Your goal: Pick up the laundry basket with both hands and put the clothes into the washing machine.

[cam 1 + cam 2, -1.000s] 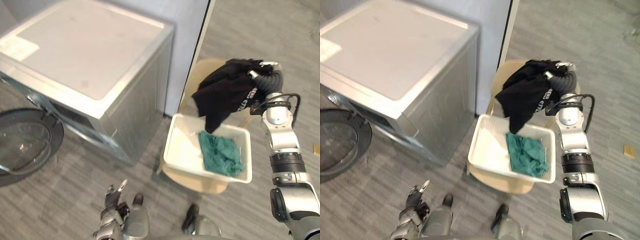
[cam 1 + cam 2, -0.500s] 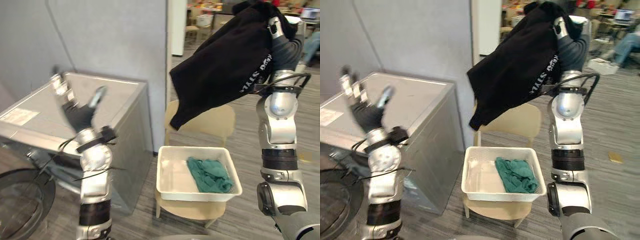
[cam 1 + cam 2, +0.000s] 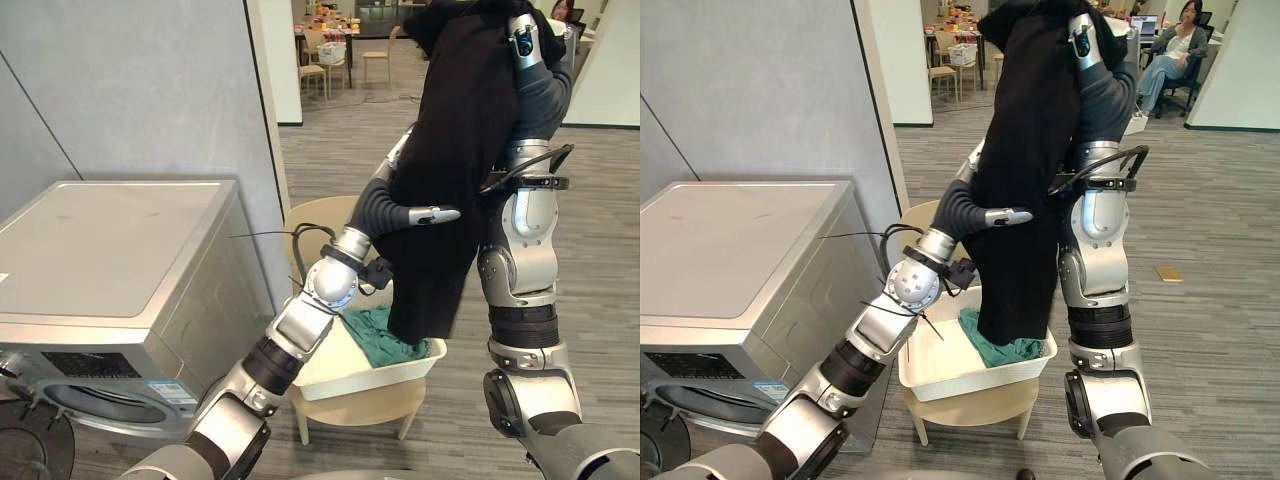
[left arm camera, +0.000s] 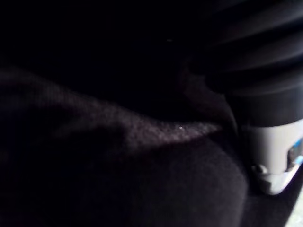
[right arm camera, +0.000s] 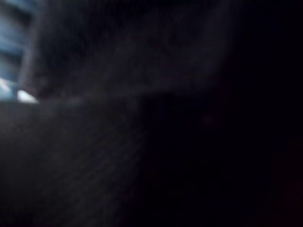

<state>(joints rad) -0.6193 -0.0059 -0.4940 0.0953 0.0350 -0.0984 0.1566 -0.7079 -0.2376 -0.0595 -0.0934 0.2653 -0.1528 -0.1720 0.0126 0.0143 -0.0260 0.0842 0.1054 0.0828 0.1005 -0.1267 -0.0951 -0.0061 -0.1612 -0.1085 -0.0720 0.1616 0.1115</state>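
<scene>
A black garment hangs long and straight from my right hand, which is raised high and bunched into the cloth's top. Its lower hem dangles just over the white laundry basket. A green cloth lies in the basket's right half. My left arm reaches across above the basket, and my left hand rests at the garment's middle, plainly visible in front of the cloth. Both wrist views show dark cloth pressed close. The silver washing machine stands to the left.
The basket rests on a low wooden chair beside the machine. The machine's round door hangs open at the lower left. A grey wall rises behind the machine. A person sits far back on the right.
The camera has tilted up. My left arm swung from above the machine across to the garment. The right arm raised the garment, which now hangs straight down.
</scene>
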